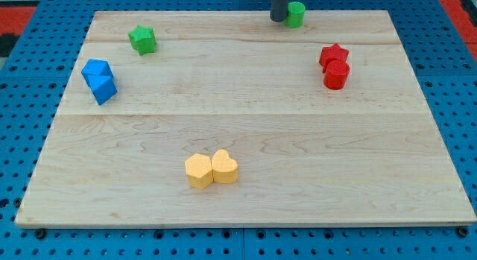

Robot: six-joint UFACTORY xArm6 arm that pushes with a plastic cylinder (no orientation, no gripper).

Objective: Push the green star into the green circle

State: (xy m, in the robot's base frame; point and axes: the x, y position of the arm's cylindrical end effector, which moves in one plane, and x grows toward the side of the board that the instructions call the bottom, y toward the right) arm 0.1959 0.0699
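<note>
The green star is sitting near the worktop's top left, well apart from the green circle at the top edge. My tip is resting just left of that circle. I have no pincer, only a rod. Next, I judge, I should be circling round to the star's left side.

Board: pale wood, light grain lines running across. Green star and green circle: same bright green. Red star and red cylinder: solid red. Two blue blocks: bright blue, shapes hard to tell. Yellow hexagon and yellow heart: yellow-orange. Rod: dark grey. Surrounding base: blue, dotted with a regular hole grid; red patches at the top corners.
</note>
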